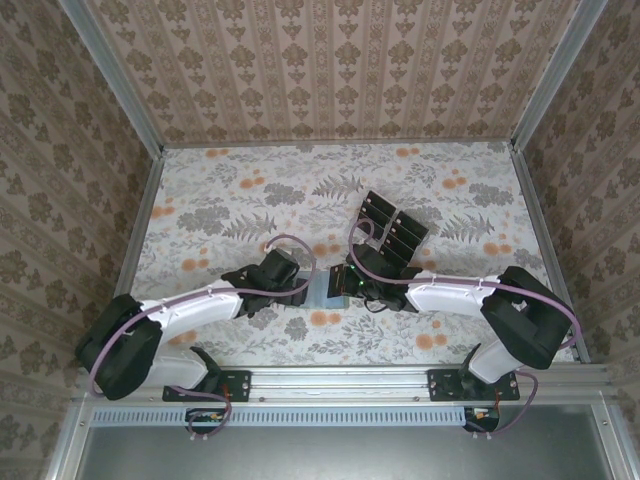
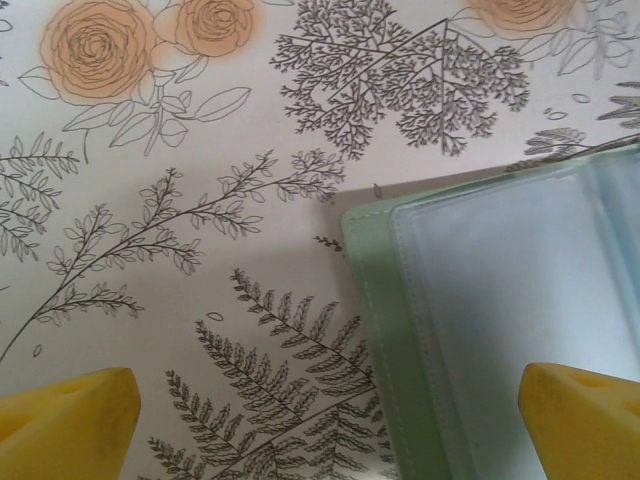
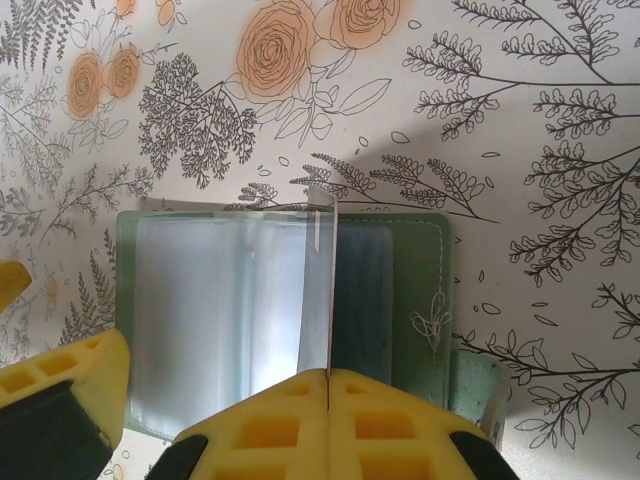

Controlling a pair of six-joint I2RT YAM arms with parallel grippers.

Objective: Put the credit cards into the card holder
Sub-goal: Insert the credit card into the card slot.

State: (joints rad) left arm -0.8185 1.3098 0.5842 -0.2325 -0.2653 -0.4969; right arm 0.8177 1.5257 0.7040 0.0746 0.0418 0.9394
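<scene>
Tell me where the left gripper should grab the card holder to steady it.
Probably by the stitched green border, coming from its outer side, low over the table. The card holder lies open and flat, so that thin free edge is the only bite; the open left gripper straddles it.

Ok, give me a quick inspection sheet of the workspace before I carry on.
Surface: floral cover, lying flat.
Job's things: holder lies open; black cards bunched beyond it, outside the holder.
Clutter: nothing seen.
Grippers: left gripper open, over the holder's edge; right gripper shut on a card, which stands on edge.
Cables: purple cables run along both arms.
Surroundings: patterned walls on three sides; metal rail at the near edge.
</scene>
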